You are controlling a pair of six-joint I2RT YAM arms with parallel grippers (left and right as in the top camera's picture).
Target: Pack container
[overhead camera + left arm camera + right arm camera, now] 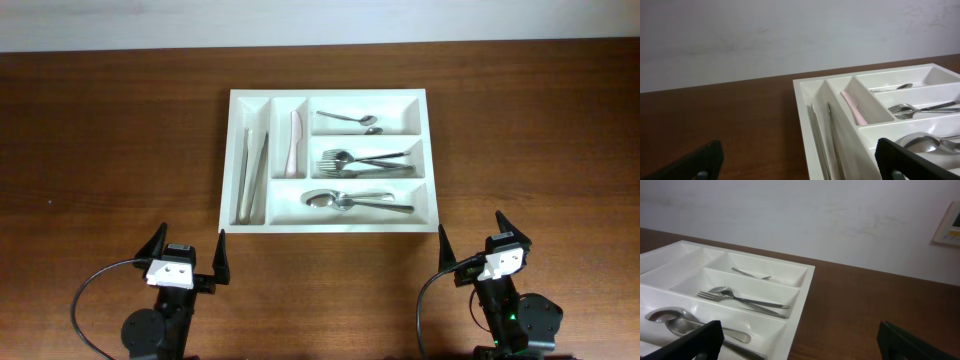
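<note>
The white container lies in the middle of the brown table, its compartments holding cutlery. Table knives fill the leftmost upright slot, and a pink-handled knife lies in the one beside it. Small spoons are in the top long slot, forks in the middle one, large spoons in the bottom one. My left gripper stands open just short of the container's front left corner. My right gripper is open off the front right corner. Neither holds anything.
Bare wood table surface runs to both sides of the container and in front of it. A pale wall stands behind the table, with a framed sheet at the right.
</note>
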